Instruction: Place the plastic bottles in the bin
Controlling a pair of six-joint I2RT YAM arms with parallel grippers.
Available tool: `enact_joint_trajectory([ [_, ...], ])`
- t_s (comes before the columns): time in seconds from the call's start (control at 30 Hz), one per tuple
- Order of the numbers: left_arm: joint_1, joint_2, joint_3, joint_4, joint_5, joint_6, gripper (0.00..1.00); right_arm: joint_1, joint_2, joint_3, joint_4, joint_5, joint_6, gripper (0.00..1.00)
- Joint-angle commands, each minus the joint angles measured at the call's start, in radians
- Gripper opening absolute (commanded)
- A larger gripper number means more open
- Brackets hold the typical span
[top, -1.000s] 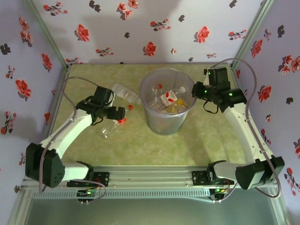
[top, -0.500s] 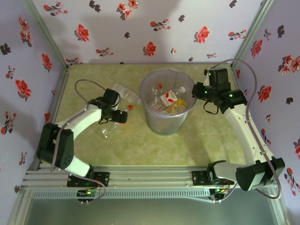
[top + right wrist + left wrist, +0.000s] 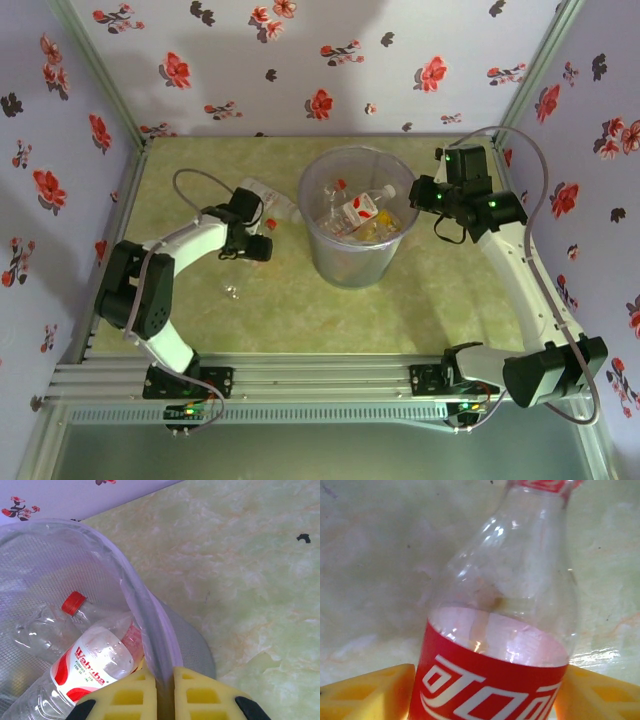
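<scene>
Left hand (image 3: 258, 243) closing on red-labelled bottle (image 3: 495, 675), clear bottle (image 3: 272, 200) just behind; right hand (image 3: 165, 682) pinching bin (image 3: 134, 596) rim

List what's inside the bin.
Inside the bin are clear bottles. A red-labelled bottle lies on top, a red-capped bottle beside it, and a yellow-labelled bottle partly hidden below. Anything deeper is covered, so the full count cannot be told.

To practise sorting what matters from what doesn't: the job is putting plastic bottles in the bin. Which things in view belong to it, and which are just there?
Job:
bin
bottles inside
red-label bottle, between the left gripper's closing fingers
loose bottle on the table
right gripper, pinching the bin's rim

Just there:
flowered walls
frame rail
cables
</scene>
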Motion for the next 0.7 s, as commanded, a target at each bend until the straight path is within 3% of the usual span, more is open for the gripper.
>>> enact_joint_trajectory([
  [0.0,0.007,0.027,0.030,-0.011,0.008,-0.022,0.64,-0.010,-0.006,-0.016,0.013,-0.004,0.003,0.00],
  [0.27,0.008,-0.013,0.039,-0.031,0.009,-0.043,0.59,-0.014,-0.011,-0.020,0.015,-0.009,0.004,0.00],
  [0.67,0.010,-0.274,0.135,-0.109,0.007,-0.081,0.59,-0.015,-0.020,-0.025,0.018,-0.010,0.012,0.00],
])
